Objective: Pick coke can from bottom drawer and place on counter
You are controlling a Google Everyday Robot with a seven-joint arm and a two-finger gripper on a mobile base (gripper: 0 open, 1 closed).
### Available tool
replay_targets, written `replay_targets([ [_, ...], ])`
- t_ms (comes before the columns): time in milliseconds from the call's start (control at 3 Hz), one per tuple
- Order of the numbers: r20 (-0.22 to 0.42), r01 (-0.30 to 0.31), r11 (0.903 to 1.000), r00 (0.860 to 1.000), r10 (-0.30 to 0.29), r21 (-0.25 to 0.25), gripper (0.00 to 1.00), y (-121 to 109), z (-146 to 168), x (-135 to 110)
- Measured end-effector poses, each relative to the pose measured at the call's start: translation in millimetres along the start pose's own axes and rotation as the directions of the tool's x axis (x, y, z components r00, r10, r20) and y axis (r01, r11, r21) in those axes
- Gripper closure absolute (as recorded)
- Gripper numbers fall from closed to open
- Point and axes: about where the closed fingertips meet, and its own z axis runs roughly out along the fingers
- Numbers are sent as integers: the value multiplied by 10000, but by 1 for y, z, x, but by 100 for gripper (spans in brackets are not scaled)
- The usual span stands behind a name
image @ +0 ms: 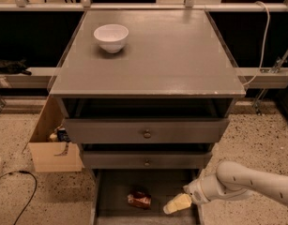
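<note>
The coke can (139, 198) lies on its side on the flat floor of the open bottom drawer (116, 205), left of centre; it looks dark red and dented. My gripper (180, 197) reaches in from the right on a white arm and hovers over the drawer's right part, a short way right of the can and not touching it. Its pale yellow fingers (177, 204) stand apart and hold nothing. The grey counter (176, 55) tops the cabinet above.
A white bowl (111, 36) stands on the counter at the back left. Two shallower drawers with round knobs (147, 134) sit partly open above the bottom drawer. A cardboard box (52, 146) stands on the speckled floor left of the cabinet. A black cable (19, 173) lies on the floor at the left.
</note>
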Motion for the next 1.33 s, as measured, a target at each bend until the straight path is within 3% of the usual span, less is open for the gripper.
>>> replay_targets([
  [333, 0, 0, 10000, 10000, 0, -1, 0, 0, 0, 0],
  [667, 35, -194, 9994, 9998, 195, -279, 0, -9, 24, -3],
  [1000, -172, -407, 9957, 9991, 394, -830, 0, -21, 87, -13],
  [1333, -376, -321, 9911, 9989, 275, -1293, 0, -19, 155, -26],
])
